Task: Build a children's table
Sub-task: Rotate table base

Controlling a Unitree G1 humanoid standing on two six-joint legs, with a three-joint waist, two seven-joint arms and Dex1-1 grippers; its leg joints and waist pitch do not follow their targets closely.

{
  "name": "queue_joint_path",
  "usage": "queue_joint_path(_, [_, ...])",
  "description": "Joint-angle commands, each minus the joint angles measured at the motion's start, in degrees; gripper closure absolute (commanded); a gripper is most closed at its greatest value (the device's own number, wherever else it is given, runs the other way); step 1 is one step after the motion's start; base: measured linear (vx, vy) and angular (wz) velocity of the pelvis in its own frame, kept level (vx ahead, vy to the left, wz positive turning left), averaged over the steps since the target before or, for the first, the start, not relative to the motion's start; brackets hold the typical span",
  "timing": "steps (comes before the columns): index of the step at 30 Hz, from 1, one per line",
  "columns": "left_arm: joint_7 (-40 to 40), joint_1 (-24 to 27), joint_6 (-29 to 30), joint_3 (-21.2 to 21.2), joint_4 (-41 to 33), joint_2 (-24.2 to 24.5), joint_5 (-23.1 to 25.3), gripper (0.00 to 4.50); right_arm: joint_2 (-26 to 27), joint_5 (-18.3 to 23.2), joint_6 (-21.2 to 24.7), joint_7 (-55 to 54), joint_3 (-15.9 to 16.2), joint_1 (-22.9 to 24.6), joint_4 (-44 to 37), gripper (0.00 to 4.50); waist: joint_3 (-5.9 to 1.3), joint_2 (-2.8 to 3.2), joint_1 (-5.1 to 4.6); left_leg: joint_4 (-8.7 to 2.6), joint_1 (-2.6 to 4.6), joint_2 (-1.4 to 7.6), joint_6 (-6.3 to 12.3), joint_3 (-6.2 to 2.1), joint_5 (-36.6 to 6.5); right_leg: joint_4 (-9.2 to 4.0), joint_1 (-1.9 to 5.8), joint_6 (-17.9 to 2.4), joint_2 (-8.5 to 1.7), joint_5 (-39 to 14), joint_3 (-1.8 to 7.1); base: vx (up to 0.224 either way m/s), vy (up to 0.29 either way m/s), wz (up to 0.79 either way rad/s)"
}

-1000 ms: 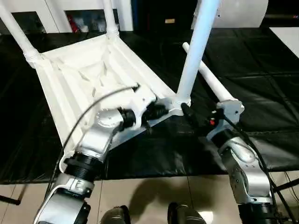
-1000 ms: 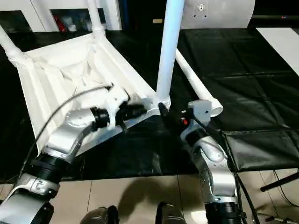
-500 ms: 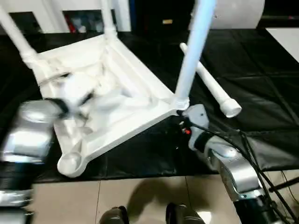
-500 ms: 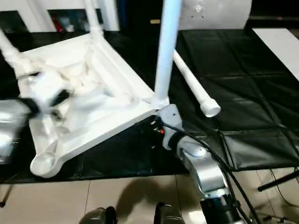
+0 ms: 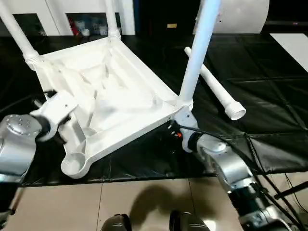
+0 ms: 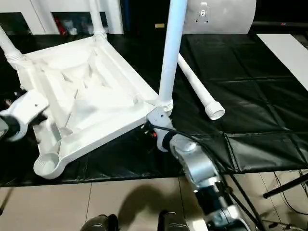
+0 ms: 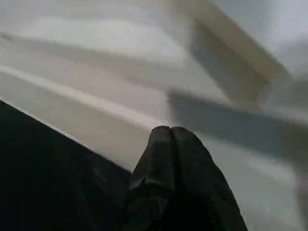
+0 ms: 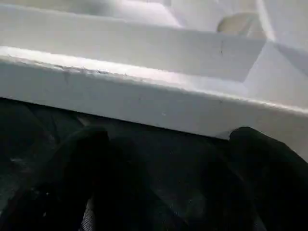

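**A:** What's nearest?

**B:** Pale tiled floor (image 5: pixel 144 197), then the workbench (image 5: pixel 269 91) under black sheeting. Beyond it, white cabinets (image 5: pixel 57 14) and a white panel (image 5: pixel 240 14).

**A:** And the table?

**B:** The children's table (image 5: pixel 120 96) lies upside down on the sheet, all white, ribbed underside up. Three legs stand in corner sockets; the near empty socket (image 5: pixel 73 165) is just inside the bench edge. The fourth leg (image 5: pixel 214 86) lies loose on the sheet behind the upright leg (image 5: pixel 195 57).

**A:** The grippers?

**B:** The left gripper (image 7: pixel 170 131) has its fingers pressed together, holding nothing, over the tabletop's rim. The right gripper (image 8: pixel 168 144) is spread wide, just short of the table's edge.

**A:** Changed since a second ago?

**B:** The left arm has swung from the near-right corner out to the table's left side. The right arm moved in toward that corner.
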Motion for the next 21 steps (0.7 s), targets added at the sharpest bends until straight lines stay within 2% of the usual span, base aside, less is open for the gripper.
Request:
queue_joint_path(1, [-2.8,0.9,1.8,-1.4,-2.0,1.4,-1.4,4.45,0.4,-1.0,-1.0,-0.4,-0.3,-1.1,1.4,0.0,-4.51,0.99,0.02,-4.14,1.9,3.07,0.51,-1.99,-15.2,-3.95,2.63,-9.5,-4.55,-20.6,3.27,0.0,0.0,0.0])
queue_joint_path(4, [-8.0,2.7,3.2,-2.3,-4.7,1.9,-5.6,4.45,1.3,-0.9,-2.3,-1.3,-1.0,-3.1,4.9,0.0,-4.42,0.81,-0.15,-4.22,1.45,2.98,0.52,-2.03,-14.8,-3.65,3.03,-10.8,-4.72,-19.3,3.27,0.0,0.0,0.0])
queue_joint_path(5, [-8.6,2.9,3.4,-2.3,-5.0,1.8,-6.3,4.45,1.4,-0.9,-2.5,-1.4,-1.1,-3.4,5.4,0.0,-4.32,0.86,-0.15,-4.14,1.61,2.92,0.51,-1.92,-15.3,-3.87,2.87,-10.8,-4.7,-20.1,3.29,0.0,0.0,0.0])
queue_joint_path(6, [-11.3,3.3,3.7,-3.0,-6.6,1.4,-8.8,4.45,1.9,-0.8,-3.5,-1.8,-1.3,-4.7,7.6,0.0,-4.31,0.85,-0.12,-4.11,1.63,2.93,0.46,-1.93,-15.2,-3.8,2.91,-10.8,-4.79,-20.5,3.33,0.0,0.0,0.0])
queue_joint_path(7, [-11.3,3.3,3.7,-3.0,-6.6,1.4,-8.8,4.45,1.9,-0.8,-3.5,-1.8,-1.3,-4.7,7.6,0.0,-4.3,0.85,-0.11,-4.13,1.64,2.92,0.45,-1.94,-15.2,-3.88,2.92,-10.7,-4.78,-20.8,3.33,0.0,0.0,0.0])
queue_joint_path(8, [-14.4,3.7,4.1,-3.8,-8.7,0.7,-12.2,4.45,2.4,-0.8,-4.3,-2.1,-1.5,-6.1,9.9,0.0,-4.22,0.92,-0.11,-4.09,1.71,2.86,0.27,-1.93,-15.6,-3.91,2.88,-10.5,-4.7,-21.3,3.26,0.0,0.0,0.0])
queue_joint_path(10, [-17.1,3.7,3.8,-4.6,-10.4,-0.2,-15.1,4.45,2.9,-1.0,-5.3,-2.3,-1.5,-7.2,11.6,0.0,-4.27,0.85,-0.12,-4.12,1.74,2.94,0.12,-1.95,-15.3,-3.82,2.95,-10.5,-4.68,-21.0,3.3,0.0,0.0,0.0])
queue_joint_path(14, [-17.7,2.2,4.6,-5.0,-11.7,-3.4,-18.1,4.45,3.4,-1.4,-6.4,-2.4,-1.6,-8.8,13.7,0.0,-4.51,0.73,-0.57,-3.99,1.28,2.8,0.72,-1.77,-13.1,-3.26,3.43,-11.6,-4.56,-16.6,3.28,0.0,0.0,0.0])
queue_joint_path(17, [-16.8,0.4,4.3,-5.8,-11.0,-6.3,-18.8,4.45,3.6,-1.8,-7.6,-2.7,-1.8,-9.7,15.4,0.0,-4.44,0.59,-0.77,-3.83,1.22,2.71,1.44,-1.72,-12.6,-3.54,3.52,-11.3,-4.63,-18.1,3.25,0.0,0.0,0.0])
queue_joint_path(21, [-16.6,-2.3,4.4,-6.3,-10.6,-10.5,-21.4,4.45,4.0,-2.0,-8.9,-2.7,-2.2,-10.6,17.3,0.0,-4.41,0.68,-1.06,-3.76,1.21,2.7,1.4,-1.82,-13.3,-3.71,3.51,-10.8,-4.5,-19.9,3.05,0.0,0.0,0.0])
